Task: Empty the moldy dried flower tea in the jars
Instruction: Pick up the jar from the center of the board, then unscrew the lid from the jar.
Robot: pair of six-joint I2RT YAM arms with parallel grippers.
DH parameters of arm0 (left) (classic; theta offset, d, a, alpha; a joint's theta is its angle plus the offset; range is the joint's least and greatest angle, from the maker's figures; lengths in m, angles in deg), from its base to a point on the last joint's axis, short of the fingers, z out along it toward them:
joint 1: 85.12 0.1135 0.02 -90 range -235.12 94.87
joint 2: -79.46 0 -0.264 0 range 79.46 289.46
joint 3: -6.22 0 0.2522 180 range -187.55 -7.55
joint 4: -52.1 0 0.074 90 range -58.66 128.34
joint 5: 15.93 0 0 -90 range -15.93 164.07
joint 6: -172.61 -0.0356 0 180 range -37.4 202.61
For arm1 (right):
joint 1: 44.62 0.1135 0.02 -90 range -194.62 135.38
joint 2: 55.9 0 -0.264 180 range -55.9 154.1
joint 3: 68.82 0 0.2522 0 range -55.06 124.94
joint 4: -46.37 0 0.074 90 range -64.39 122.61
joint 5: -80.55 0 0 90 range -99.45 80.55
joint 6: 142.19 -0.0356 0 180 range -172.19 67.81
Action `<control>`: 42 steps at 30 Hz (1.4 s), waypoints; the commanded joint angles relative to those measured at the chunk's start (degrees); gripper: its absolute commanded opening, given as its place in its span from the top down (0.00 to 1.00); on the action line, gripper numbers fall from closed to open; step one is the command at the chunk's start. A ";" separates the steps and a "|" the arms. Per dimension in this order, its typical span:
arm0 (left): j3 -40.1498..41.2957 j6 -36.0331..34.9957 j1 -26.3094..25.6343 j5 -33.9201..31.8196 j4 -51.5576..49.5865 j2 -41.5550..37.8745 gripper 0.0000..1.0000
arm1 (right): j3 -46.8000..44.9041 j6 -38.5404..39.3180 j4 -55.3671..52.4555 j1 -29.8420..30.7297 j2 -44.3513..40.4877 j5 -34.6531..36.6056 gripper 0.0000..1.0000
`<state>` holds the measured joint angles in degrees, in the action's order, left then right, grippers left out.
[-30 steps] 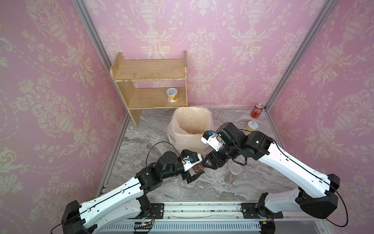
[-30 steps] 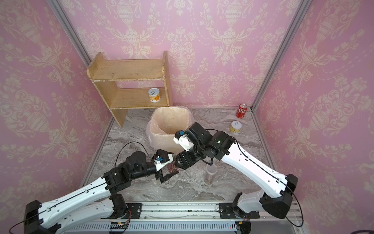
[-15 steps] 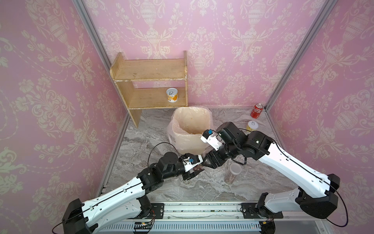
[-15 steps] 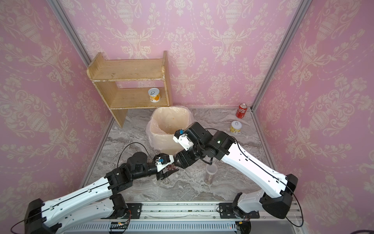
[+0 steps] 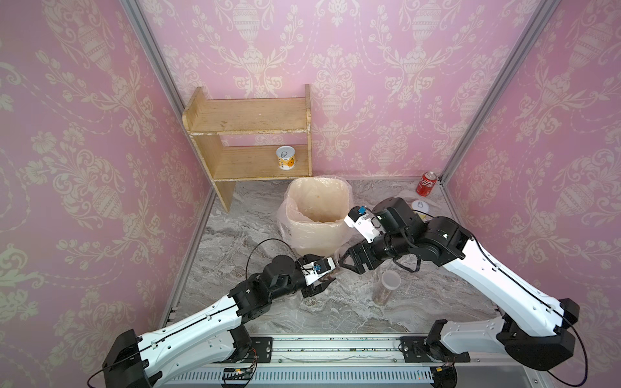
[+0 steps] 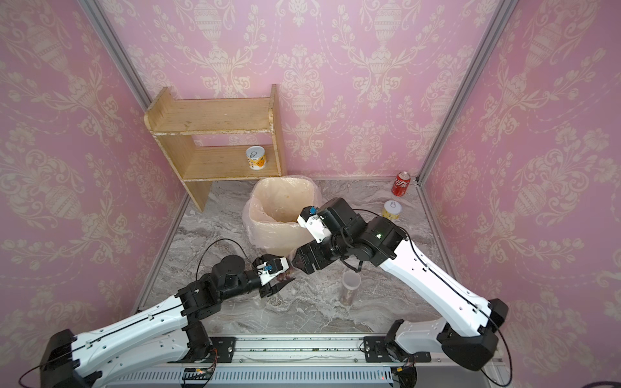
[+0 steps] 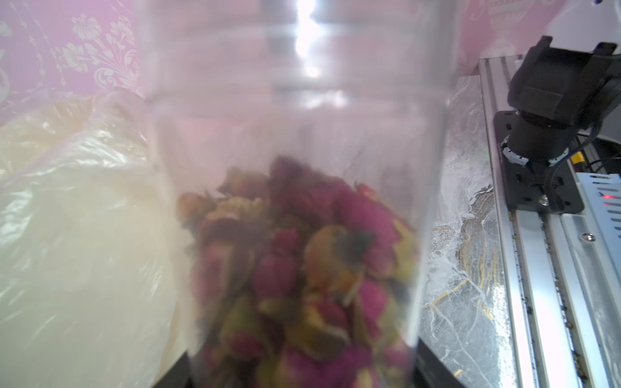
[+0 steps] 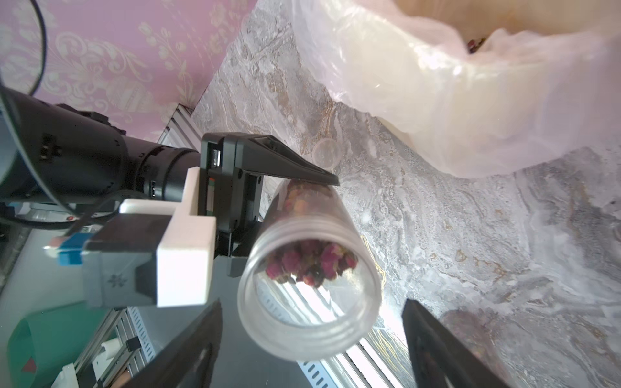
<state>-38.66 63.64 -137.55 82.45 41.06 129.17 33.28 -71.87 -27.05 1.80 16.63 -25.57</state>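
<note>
The left gripper (image 5: pixel 326 276) is holding a clear jar (image 8: pixel 339 218) by its closed end; its two black fingers (image 8: pixel 295 169) are pressing on opposite sides of the clear wall, so they are pinching the jar and are not closed against each other. The jar is lying almost flat in the air above the marble table (image 5: pixel 336 312), just in front of the bin (image 5: pixel 316 235) with the plastic liner; its mouth is open, with no lid on it. The moldy dried flower tea (image 8: pixel 312 263) is sitting in the closed end of the jar, right between the left fingers; in the left wrist view the tea is filling the lower part of the jar, and one dark fingertip is showing on each side of it.

The right gripper (image 8: pixel 311 302) is facing the open mouth; its fingers (image 8: pixel 191 346) are spread wide, one on each side of the rim, near it but apart from it, and they are gripping nothing. In both top views the two grippers are meeting nose to nose, just beside the near wall of the bin.

The taller jar (image 5: pixel 386 289) is standing upright on the table under the right arm, with brownish tea in its lower part; a round clear lid (image 8: pixel 324 154) is lying flat on the table near the bin.
</note>
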 commanded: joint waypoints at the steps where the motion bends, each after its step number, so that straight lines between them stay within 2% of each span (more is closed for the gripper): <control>1: 0.26 -2.42 -0.31 -2.84 1.41 -1.20 0.64 | -0.72 -2.90 2.04 -1.30 -3.58 -1.92 0.13; 11: -0.69 -4.07 -0.31 -3.86 -0.26 -0.85 0.65 | -1.41 -9.47 4.11 -1.92 0.07 -6.30 0.16; 21: -1.12 -4.59 -0.31 -3.95 -1.08 -0.80 0.65 | -2.95 -9.85 4.13 -1.92 3.04 -7.94 0.22; 35: -0.35 -4.44 -0.31 -4.25 -1.91 -2.23 0.65 | -1.41 -7.28 0.27 -2.02 3.47 -0.93 0.19; 42: -0.68 -4.24 -0.30 -3.90 -1.76 -1.72 0.66 | -2.20 -8.48 3.11 -1.94 4.39 -5.38 0.20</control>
<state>-38.66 60.39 -137.55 78.58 38.24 128.19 31.18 -80.57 -24.21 0.14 20.68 -29.52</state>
